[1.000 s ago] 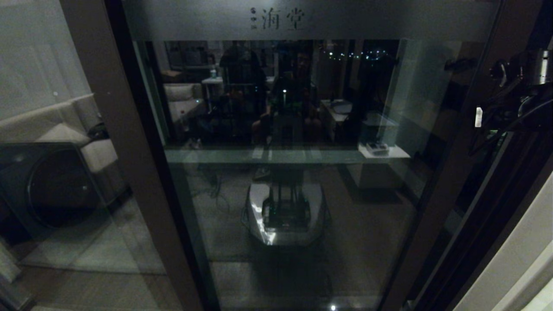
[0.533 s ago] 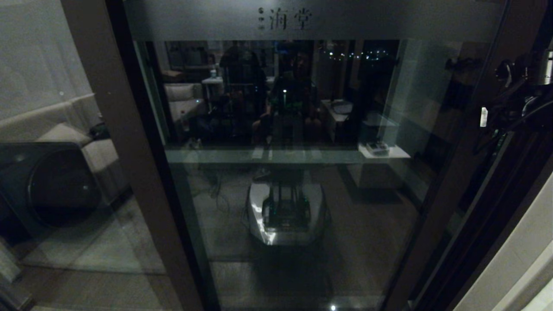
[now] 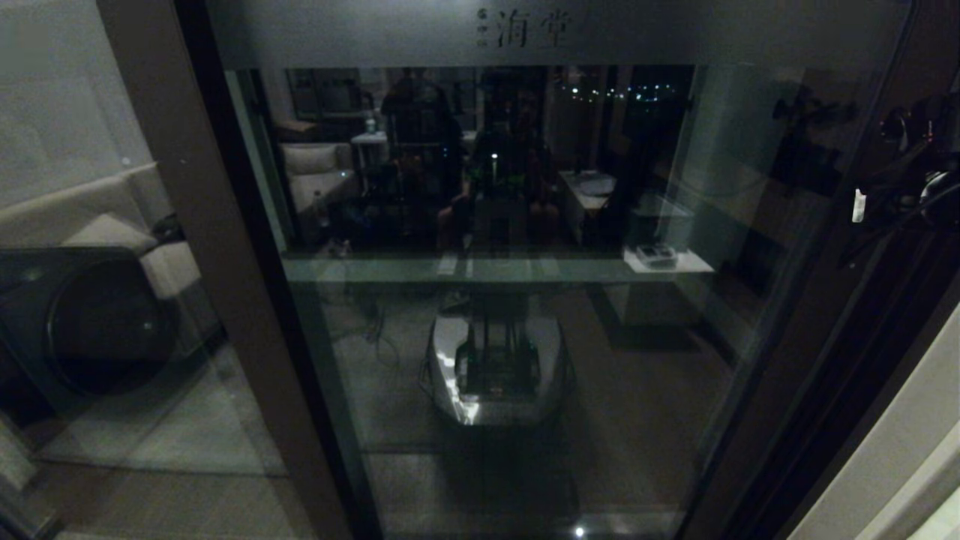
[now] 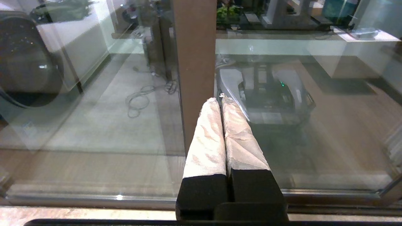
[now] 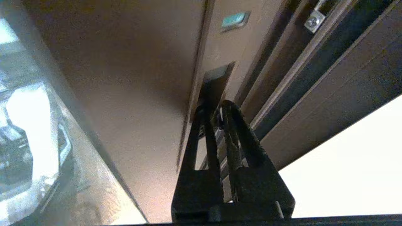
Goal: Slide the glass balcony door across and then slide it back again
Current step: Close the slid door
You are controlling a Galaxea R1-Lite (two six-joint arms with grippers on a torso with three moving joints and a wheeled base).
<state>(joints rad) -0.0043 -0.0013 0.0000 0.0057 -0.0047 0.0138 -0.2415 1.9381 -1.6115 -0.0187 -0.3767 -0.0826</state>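
The glass balcony door fills the head view, its frosted top band bearing characters. Its right edge stile runs down beside my right arm. In the right wrist view my right gripper is shut, its tips tucked into the recessed slot handle of the brown stile. My left gripper is shut with nothing in it. Its white-wrapped fingers point at a brown upright stile low near the floor track. The left gripper does not show in the head view.
A brown-framed glass panel stands on the left with a dark round-fronted machine behind it. A pale wall and the dark door-frame rails lie on the right. The glass mirrors my own base.
The door has slid to the right: the characters on its band and its right stile have shifted rightward. My right arm has travelled right with it.
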